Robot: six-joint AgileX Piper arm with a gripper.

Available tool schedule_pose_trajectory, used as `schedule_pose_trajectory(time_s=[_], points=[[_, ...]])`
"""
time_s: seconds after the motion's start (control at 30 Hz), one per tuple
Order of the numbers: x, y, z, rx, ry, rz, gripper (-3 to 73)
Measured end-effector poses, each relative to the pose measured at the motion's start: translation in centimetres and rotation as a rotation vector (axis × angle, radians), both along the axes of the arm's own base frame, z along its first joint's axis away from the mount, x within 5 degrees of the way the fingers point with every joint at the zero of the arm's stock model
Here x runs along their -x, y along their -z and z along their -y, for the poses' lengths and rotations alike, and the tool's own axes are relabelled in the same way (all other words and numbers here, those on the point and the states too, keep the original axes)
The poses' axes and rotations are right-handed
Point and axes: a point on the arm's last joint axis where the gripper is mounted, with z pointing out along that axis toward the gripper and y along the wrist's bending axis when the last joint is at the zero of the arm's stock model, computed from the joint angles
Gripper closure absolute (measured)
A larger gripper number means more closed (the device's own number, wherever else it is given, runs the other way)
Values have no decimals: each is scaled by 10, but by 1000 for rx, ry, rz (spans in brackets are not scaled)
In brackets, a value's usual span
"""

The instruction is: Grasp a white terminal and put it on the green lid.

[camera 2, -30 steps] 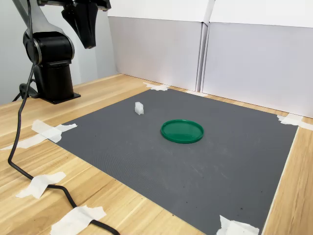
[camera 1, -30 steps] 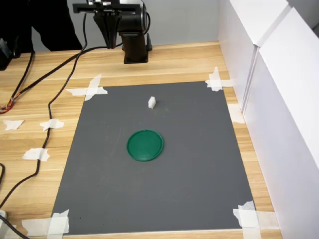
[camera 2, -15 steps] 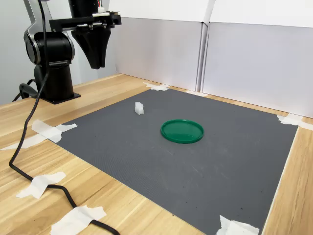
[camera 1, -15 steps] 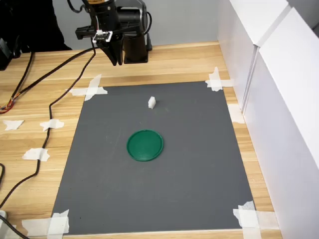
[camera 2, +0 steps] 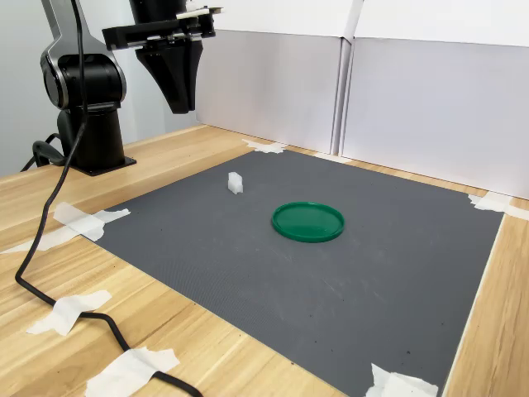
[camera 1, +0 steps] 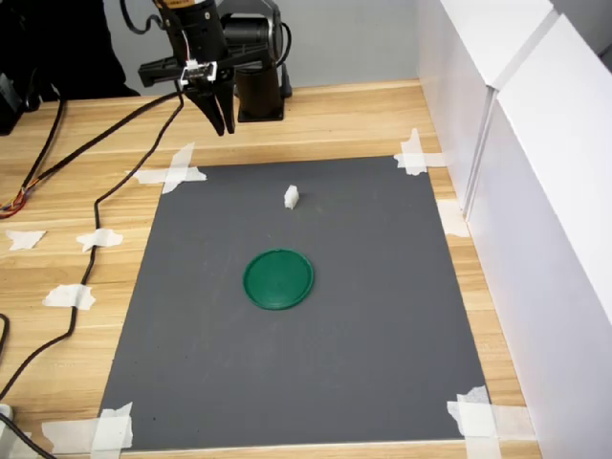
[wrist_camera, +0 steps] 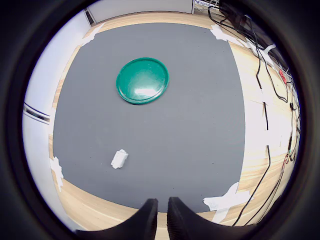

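The white terminal (camera 1: 292, 197) stands on the dark grey mat (camera 1: 382, 316), on the side nearer the arm's base; it also shows as the terminal (camera 2: 235, 183) and, in the wrist view, the terminal (wrist_camera: 119, 158). The green lid (camera 1: 278, 278) lies flat near the mat's middle, apart from the terminal, and shows as the lid (camera 2: 308, 221) and the lid (wrist_camera: 142, 80). My gripper (camera 1: 222, 122) hangs in the air over the wooden table just outside the mat's edge, pointing down, its fingers together and holding nothing. Both exterior views show it well above the terminal; it appears as the gripper (camera 2: 180, 106) and the gripper (wrist_camera: 162, 212).
The arm's black base (camera 1: 259, 91) stands on the wooden table (camera 1: 344, 120) behind the mat. White tape scraps (camera 1: 172, 170) hold the mat's corners. A black cable (camera 1: 96, 206) runs along the first exterior view's left. White walls (camera 1: 535, 191) close the first exterior view's right.
The gripper has come down from high near the base and moved toward the mat's edge, closer to the terminal. Terminal and lid have not moved.
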Motion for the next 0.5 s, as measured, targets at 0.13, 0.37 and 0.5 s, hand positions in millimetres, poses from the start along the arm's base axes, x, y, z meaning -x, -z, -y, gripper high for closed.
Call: schedule_pose_trajectory(time_s=[0.13,0.37,0.5], points=[[0,0,-2,-14,-15,-3,446],[-2,0,-20,-34,-54,5,108],[-5,1,-29,-50,-43,20,-3]])
